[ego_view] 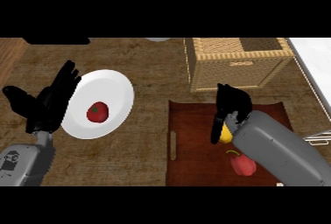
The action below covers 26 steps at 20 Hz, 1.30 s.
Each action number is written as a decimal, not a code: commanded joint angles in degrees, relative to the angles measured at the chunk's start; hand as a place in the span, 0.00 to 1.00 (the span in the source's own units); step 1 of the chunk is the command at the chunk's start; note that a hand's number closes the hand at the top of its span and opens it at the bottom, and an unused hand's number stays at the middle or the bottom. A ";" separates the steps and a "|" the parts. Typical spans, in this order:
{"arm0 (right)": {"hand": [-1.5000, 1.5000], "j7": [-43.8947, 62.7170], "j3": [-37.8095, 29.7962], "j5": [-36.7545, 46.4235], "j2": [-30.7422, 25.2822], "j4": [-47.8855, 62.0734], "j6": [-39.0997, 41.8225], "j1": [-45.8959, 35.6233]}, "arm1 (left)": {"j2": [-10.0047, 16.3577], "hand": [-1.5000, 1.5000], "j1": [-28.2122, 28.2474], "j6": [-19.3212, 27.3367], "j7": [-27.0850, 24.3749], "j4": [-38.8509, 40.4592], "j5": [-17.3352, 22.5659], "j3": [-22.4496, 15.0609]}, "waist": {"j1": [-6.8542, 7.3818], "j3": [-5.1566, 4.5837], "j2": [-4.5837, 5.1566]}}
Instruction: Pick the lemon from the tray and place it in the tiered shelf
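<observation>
Lemon (pixel 225 135), long axis near-to-far, not yet clasped by right hand (pixel 231 104).

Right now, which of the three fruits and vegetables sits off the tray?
The round red tomato, alone on the white round plate at the left. The yellow lemon and the red bell pepper both lie on the dark brown tray.

One tray (pixel 194 127) is counted, along with one lemon (pixel 226 135) and one red pepper (pixel 244 165). One white plate (pixel 111 86) and one tomato (pixel 97 112) are counted. One wicker basket (pixel 236 65) is seen. Two hands are counted: one left hand (pixel 51 103) and one right hand (pixel 233 101).
</observation>
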 commanded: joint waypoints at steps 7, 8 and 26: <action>0.00 12.54 -1.15 4.54 4.00 0.71 0.70 2.28 | 0.72 0.50 2.44 -2.23 -0.84 0.10 0.17 1.61 | -0.15 0.02 0.10; 0.00 10.70 -1.41 4.93 2.20 0.48 1.31 3.67 | 0.14 0.50 1.18 -0.71 1.07 -1.92 -0.34 1.17 | -0.27 0.05 0.04; 1.00 2.06 -8.25 12.66 9.36 9.08 0.71 10.48 | -3.57 0.50 3.21 1.15 3.78 -6.99 -3.60 -0.03 | 0.22 0.10 0.10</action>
